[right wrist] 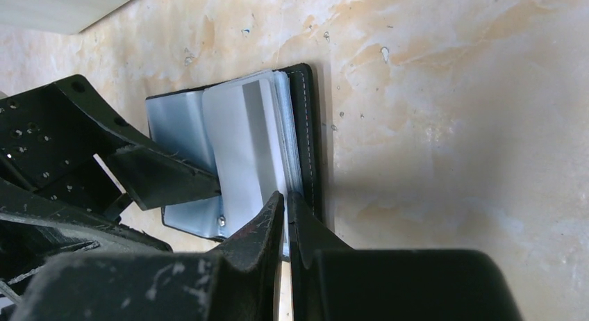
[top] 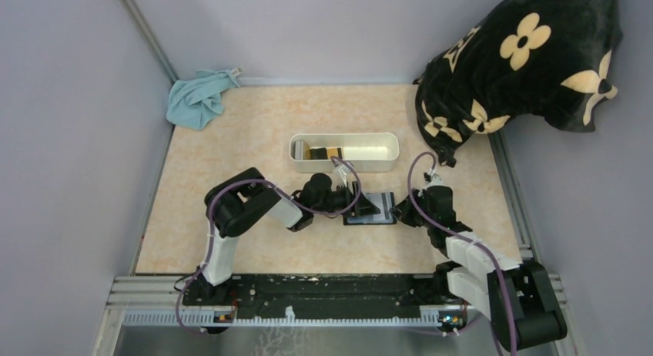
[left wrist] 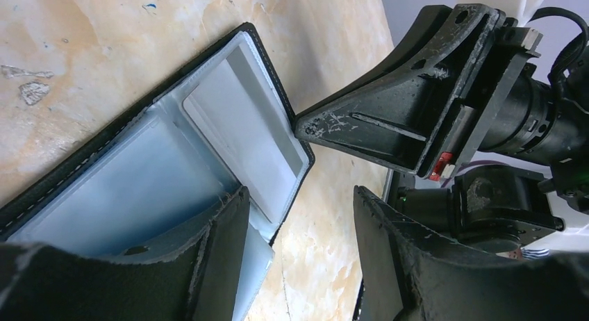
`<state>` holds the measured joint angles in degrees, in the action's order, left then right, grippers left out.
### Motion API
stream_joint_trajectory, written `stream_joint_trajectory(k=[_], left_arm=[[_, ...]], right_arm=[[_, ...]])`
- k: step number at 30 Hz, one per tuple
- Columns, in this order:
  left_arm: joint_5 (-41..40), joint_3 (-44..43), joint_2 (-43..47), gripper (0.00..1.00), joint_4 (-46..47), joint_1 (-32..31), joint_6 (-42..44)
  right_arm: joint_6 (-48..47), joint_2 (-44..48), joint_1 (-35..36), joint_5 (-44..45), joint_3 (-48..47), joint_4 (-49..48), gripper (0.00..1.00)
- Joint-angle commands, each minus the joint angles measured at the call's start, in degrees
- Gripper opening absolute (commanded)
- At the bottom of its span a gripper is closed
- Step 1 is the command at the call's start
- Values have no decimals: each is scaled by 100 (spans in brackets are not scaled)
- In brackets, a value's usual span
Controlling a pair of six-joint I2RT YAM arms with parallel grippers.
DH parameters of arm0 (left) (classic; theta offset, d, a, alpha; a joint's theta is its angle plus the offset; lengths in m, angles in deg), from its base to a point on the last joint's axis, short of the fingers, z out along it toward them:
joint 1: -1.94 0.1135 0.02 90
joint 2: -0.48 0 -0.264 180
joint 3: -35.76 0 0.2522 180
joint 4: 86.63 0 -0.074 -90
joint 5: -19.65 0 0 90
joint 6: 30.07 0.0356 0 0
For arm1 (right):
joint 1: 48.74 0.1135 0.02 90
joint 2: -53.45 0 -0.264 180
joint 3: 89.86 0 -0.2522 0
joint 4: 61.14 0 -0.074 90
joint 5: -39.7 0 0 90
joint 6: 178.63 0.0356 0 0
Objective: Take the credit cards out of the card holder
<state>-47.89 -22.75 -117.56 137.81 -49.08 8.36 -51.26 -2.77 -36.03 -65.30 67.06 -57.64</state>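
Note:
The black card holder [top: 379,202] lies open on the table between my two grippers, its grey-blue inside up. In the left wrist view it [left wrist: 139,189] shows a greyish-blue credit card [left wrist: 239,126] in its slot. My left gripper [left wrist: 299,196] is open, with one finger [left wrist: 208,258] resting on the holder's inside. A second card edge [left wrist: 258,265] sticks out beside that finger. My right gripper [right wrist: 285,196] is shut on the edge of a card [right wrist: 243,147] at the holder's [right wrist: 305,126] right end. In the top view, the left gripper [top: 363,206] and right gripper [top: 399,210] flank the holder.
A white oblong tray [top: 385,149] stands just behind the holder with dark and tan items [top: 319,152] in its left end. A light blue cloth [top: 199,98] lies at the back left. A black flowered cushion [top: 524,63] fills the back right corner.

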Motion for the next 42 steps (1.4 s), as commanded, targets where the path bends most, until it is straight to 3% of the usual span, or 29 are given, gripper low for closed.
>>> stream_joint_trajectory(k=[1,9,23,32,42], left_arm=[[4,157,-233,64,-188,77,74],[79,304,-157,64,105,141,-91],[147,216,-149,62,639,222,-318],[-593,284,375,61,-712,225,579],[-773,208,303,61,-1048,219,1007]], right_arm=[[113,-228,164,-143,102,-653,6],[357,-497,426,-123,291,-1008,6],[535,-25,671,-49,497,-749,6],[504,-75,672,65,497,-739,5],[552,-524,671,99,487,-1022,3]])
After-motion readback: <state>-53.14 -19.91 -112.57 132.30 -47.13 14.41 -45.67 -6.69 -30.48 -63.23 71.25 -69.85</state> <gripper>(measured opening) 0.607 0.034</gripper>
